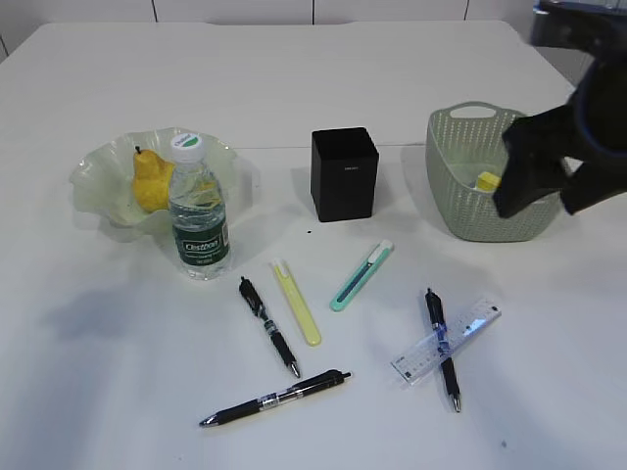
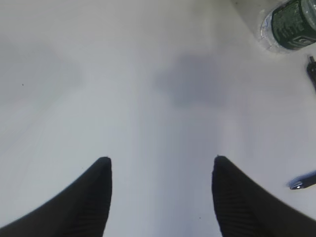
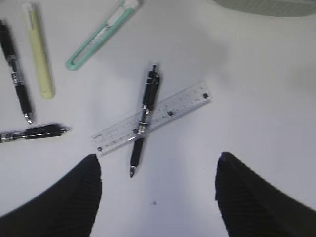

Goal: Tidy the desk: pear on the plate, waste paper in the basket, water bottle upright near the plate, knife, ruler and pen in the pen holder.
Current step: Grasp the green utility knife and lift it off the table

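The yellow pear (image 1: 147,181) lies on the ruffled green plate (image 1: 93,176), and the water bottle (image 1: 200,211) stands upright beside it. The black pen holder (image 1: 344,174) is at mid-desk. On the desk lie a teal knife (image 1: 361,276), a yellow-green knife (image 1: 296,301), three black pens (image 1: 267,326) and the clear ruler (image 3: 182,103) under one pen (image 3: 145,111). A yellow bit, perhaps the waste paper (image 1: 487,180), sits in the basket (image 1: 460,196). My right gripper (image 3: 157,160) hovers open above the ruler. My left gripper (image 2: 162,162) is open over bare desk, near the bottle (image 2: 291,24).
The right arm (image 1: 549,166) hangs dark and blurred in front of the basket's right side. In the left wrist view a pen tip (image 2: 301,182) shows at the right edge. The white desk (image 1: 294,78) stretches on behind the holder.
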Controlling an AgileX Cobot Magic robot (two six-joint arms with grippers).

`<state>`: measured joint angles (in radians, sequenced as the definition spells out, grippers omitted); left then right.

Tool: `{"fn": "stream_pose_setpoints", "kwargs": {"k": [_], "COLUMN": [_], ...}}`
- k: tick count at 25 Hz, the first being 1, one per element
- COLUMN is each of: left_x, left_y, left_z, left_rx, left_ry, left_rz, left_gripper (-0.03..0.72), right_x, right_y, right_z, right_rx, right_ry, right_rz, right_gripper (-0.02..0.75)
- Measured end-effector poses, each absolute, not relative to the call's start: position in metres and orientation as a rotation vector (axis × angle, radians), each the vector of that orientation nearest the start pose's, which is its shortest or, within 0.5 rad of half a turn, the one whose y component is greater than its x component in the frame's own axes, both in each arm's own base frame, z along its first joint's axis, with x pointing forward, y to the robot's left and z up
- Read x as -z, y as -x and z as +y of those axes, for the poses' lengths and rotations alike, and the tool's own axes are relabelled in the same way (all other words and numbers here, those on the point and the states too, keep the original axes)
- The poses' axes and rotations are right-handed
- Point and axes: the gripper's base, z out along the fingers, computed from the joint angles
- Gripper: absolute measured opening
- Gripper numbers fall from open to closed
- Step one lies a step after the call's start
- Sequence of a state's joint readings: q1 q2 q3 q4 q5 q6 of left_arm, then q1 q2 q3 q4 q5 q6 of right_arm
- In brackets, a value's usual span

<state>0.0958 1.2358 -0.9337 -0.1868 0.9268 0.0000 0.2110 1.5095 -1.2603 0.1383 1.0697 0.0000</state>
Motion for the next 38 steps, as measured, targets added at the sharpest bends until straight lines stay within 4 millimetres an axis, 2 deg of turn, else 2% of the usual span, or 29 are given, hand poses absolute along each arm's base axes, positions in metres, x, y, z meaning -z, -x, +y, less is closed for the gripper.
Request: {"fn": "stream_pose_setpoints", "kwargs": {"k": [5,11,14,18,23,26,33,38], "left_x": [-0.291,-0.292,-0.292,-0.292,-0.292,-0.292,-0.292,-0.292], "left_y": [-0.234,-0.235,-0.235,-0.235,-0.235,-0.235,-0.235,-0.235], "left_z": [0.003,0.000,0.000,0.000,0.000,0.000,0.000,0.000], "left_rx": [0.310,0.364,0.364,0.367,0.367,0.367,0.367,0.366], "left_ry": [0.288,0.313,0.313,0.314,0.314,0.314,0.314,0.314], "left_rz": [2.647,2.637,2.637,2.637,2.637,2.637,2.637,2.635], "left_gripper": [0.450,0.450,0.450,0.450,0.450,0.450,0.449,0.449], "right_x": [-0.300,-0.294,-0.281,-0.252,-0.214,-0.199,-0.183,-0.182], "right_y": [-0.317,-0.364,-0.387,-0.410,-0.430,-0.438,-0.444,-0.444], "right_z": [0.118,0.151,0.159,0.168,0.176,0.179,0.181,0.180], "right_rx": [-0.285,-0.242,-0.230,-0.202,-0.155,-0.143,-0.123,-0.102], "right_ry": [0.227,0.037,-0.081,-0.224,-0.417,-0.461,-0.577,-0.674], "right_rz": [2.804,2.790,2.815,2.894,2.967,2.980,2.982,2.956], "right_gripper": [0.533,0.490,0.483,0.482,0.482,0.482,0.482,0.482]}}
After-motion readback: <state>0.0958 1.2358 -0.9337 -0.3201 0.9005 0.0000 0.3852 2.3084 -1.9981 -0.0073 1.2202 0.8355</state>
